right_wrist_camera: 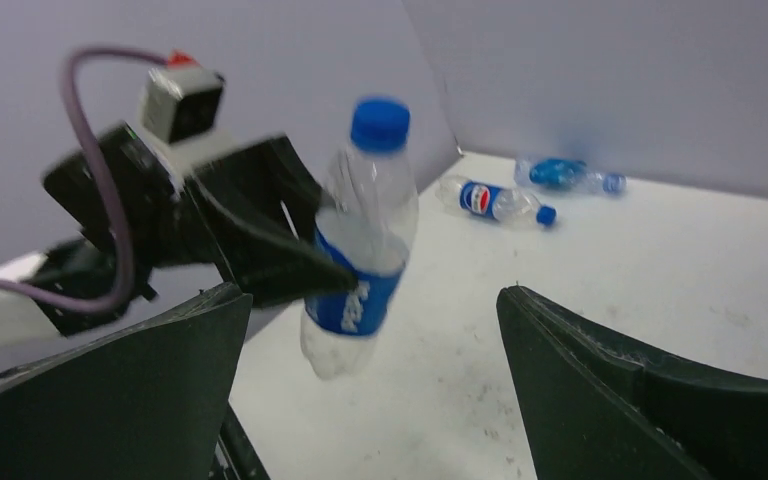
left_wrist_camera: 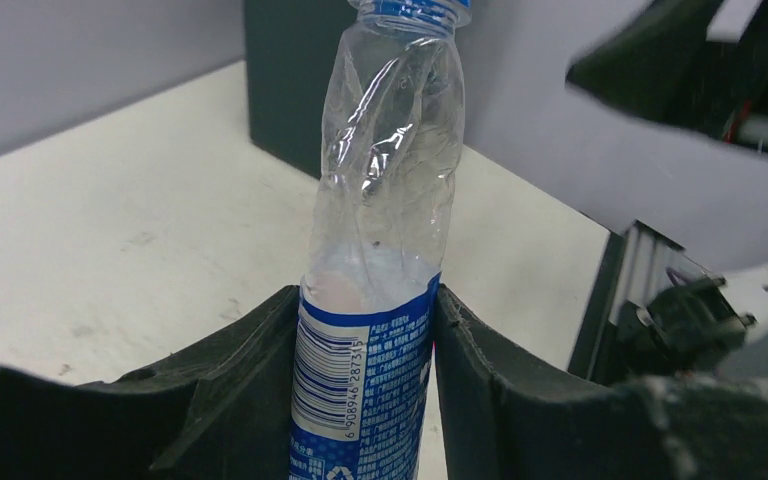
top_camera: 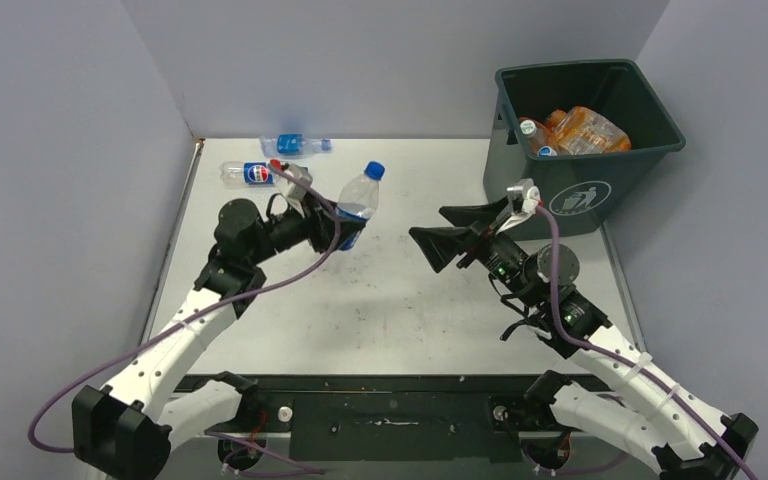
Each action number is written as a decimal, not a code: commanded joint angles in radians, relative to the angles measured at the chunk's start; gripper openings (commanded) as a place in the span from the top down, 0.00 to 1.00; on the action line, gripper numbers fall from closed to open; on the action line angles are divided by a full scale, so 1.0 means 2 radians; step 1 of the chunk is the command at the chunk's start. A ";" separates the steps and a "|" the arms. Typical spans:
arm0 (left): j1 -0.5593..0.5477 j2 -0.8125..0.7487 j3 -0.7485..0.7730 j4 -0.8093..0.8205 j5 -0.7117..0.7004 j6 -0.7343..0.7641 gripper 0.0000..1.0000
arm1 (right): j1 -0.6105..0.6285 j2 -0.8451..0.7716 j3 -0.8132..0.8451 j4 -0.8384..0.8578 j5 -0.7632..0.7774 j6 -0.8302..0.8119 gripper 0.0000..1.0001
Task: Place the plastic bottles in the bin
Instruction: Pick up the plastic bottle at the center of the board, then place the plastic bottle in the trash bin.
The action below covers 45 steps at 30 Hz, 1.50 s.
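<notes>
Plastic bottles are what I am clearing. One of them, a clear crumpled plastic bottle [top_camera: 357, 203] with a blue cap and a blue wrap label, is hanging in the air over the middle of the white table [top_camera: 390, 310]. It is well apart from the dark grey-green tapered plastic bin [top_camera: 560, 200] at the far right. The left gripper [top_camera: 343, 218] is clenching it around the labelled lower body, cap uppermost. The right gripper [top_camera: 448, 235] is facing it with its jaws spread wide and nothing between them (I am reading this as a handover, since the bin is sitting on the right arm's side).

To do it well, I am aiming to bring the right fingers [right_wrist_camera: 600, 380] around the bare upper body, above the left fingers [left_wrist_camera: 230, 380], so the two are not colliding. I am planning on closing gently. The thin wall is dented and creased, likely to buckle further, and the smooth film could be slipping. The left should be letting go only once the right is squeezing firmly.

Two more are lying on their sides near the far left corner, a clear bottle with a round red, white and blue logo [top_camera: 255, 173] and a blue-labelled bottle [top_camera: 295, 145] just behind it. Orange ribbed bottles [top_camera: 585, 130] are already sitting inside the bin.
</notes>
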 commanded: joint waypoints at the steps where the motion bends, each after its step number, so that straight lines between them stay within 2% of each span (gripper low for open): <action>1: -0.020 -0.058 -0.097 0.163 0.051 -0.034 0.78 | 0.006 0.023 0.059 0.069 -0.037 -0.001 0.00; 3: -0.025 -0.068 -0.136 0.218 0.040 -0.041 0.78 | 0.006 0.048 0.082 0.078 -0.068 -0.016 0.00; 5: -0.024 -0.070 -0.160 0.262 0.033 -0.065 0.78 | 0.006 0.084 0.116 0.050 -0.087 -0.028 0.00; 7: -0.027 -0.073 -0.172 0.278 0.027 -0.080 0.80 | 0.007 0.117 0.137 0.046 -0.111 -0.026 0.00; 14: -0.060 -0.115 -0.191 0.263 -0.006 -0.052 0.81 | 0.025 0.155 0.139 0.059 -0.079 -0.001 0.05; 20: -0.070 -0.127 -0.186 0.230 -0.018 -0.024 0.82 | 0.030 0.190 0.157 0.080 -0.099 0.024 0.12; 24: -0.075 -0.131 -0.186 0.225 -0.019 -0.016 0.82 | 0.033 0.200 0.163 0.082 -0.091 0.029 0.30; 26: -0.080 -0.133 -0.185 0.216 -0.020 -0.007 0.82 | 0.035 0.203 0.162 0.087 -0.091 0.030 0.45; 27: -0.083 -0.134 -0.185 0.212 -0.021 -0.002 0.82 | 0.036 0.205 0.162 0.089 -0.092 0.030 0.59; 32: -0.094 -0.139 -0.184 0.198 -0.025 0.013 0.81 | 0.039 0.214 0.156 0.102 -0.102 0.033 0.88; 33: -0.095 -0.140 -0.184 0.197 -0.027 0.014 0.79 | 0.040 0.216 0.157 0.102 -0.101 0.033 0.94; 34: -0.096 -0.141 -0.184 0.196 -0.027 0.016 0.75 | 0.040 0.216 0.157 0.101 -0.102 0.033 0.95; 35: -0.097 -0.143 -0.185 0.194 -0.029 0.017 0.66 | 0.040 0.217 0.158 0.101 -0.102 0.033 0.95; 37: -0.100 -0.147 -0.185 0.190 -0.031 0.022 0.33 | 0.041 0.216 0.158 0.101 -0.101 0.032 0.95; 38: -0.102 -0.149 -0.185 0.188 -0.031 0.025 0.07 | 0.041 0.214 0.159 0.098 -0.099 0.030 0.95; 39: -0.103 -0.151 -0.186 0.188 -0.032 0.028 0.03 | 0.040 0.212 0.162 0.093 -0.095 0.027 0.95; 42: -0.108 -0.161 -0.191 0.188 -0.051 0.034 0.04 | 0.041 0.198 0.185 0.055 -0.077 0.000 0.95; 45: -0.113 -0.182 -0.198 0.189 -0.087 0.045 0.04 | 0.041 0.173 0.235 -0.019 -0.022 -0.061 0.95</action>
